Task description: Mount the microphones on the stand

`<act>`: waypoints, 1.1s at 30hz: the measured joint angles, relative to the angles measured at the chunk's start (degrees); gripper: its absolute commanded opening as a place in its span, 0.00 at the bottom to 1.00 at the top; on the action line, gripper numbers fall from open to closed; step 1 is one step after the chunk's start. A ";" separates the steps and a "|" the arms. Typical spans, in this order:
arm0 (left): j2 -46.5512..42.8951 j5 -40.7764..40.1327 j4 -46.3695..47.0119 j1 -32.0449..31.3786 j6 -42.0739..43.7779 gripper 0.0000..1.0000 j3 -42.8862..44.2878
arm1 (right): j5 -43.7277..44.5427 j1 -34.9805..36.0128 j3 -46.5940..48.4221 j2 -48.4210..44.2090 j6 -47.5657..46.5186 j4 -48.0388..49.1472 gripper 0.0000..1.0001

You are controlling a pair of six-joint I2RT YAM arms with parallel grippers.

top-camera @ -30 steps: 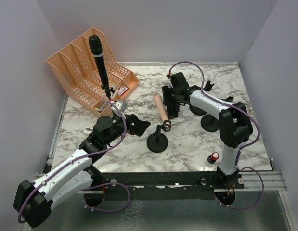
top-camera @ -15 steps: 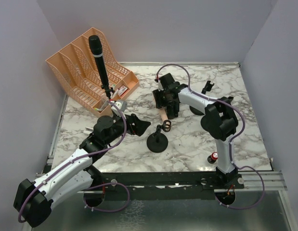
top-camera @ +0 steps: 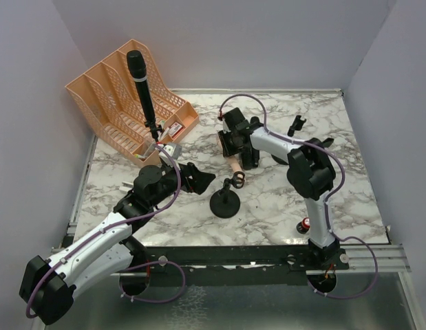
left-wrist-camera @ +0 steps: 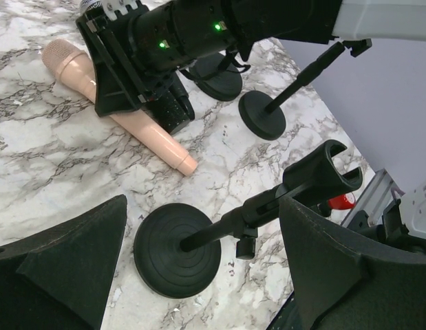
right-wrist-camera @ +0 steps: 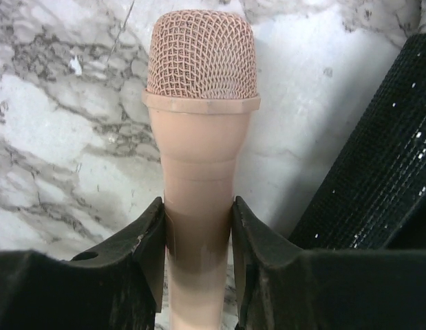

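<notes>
Peach-pink microphone (right-wrist-camera: 201, 137) lies on the marble table (right-wrist-camera: 54, 103), clamped by the right pincer (right-wrist-camera: 197, 230); left pincer (left-wrist-camera: 199, 265) gapes wide, empty.

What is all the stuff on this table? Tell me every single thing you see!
peach-pink mesh-headed microphone: one, pink, lying mid-table.
tall black microphone: one, black, upright before the rack.
black mesh microphone head: one, black, beside the pink one.
black round-based microphone stands: three seen, black, empty, middle and right.
orange slotted plastic file rack: one, orange, far left.
small red-topped battery: one, near front edge.
white marble table: one, white-grey.
left tool: one, black, open, by the middle stand.
right tool: one, black, shut on the pink microphone.
</notes>
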 measured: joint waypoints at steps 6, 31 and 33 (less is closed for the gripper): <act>0.00 -0.04 0.00 0.00 -0.02 0.90 0.13 | 0.46 0.17 -12.79 -11.04 -0.11 8.28 0.25; 12.15 10.14 9.79 -1.42 -5.84 0.90 16.63 | -11.87 0.17 -42.34 -63.65 20.02 50.95 0.25; 12.90 11.87 12.35 -1.88 -6.84 0.90 17.16 | -12.98 0.15 -43.52 -64.63 22.08 52.98 0.25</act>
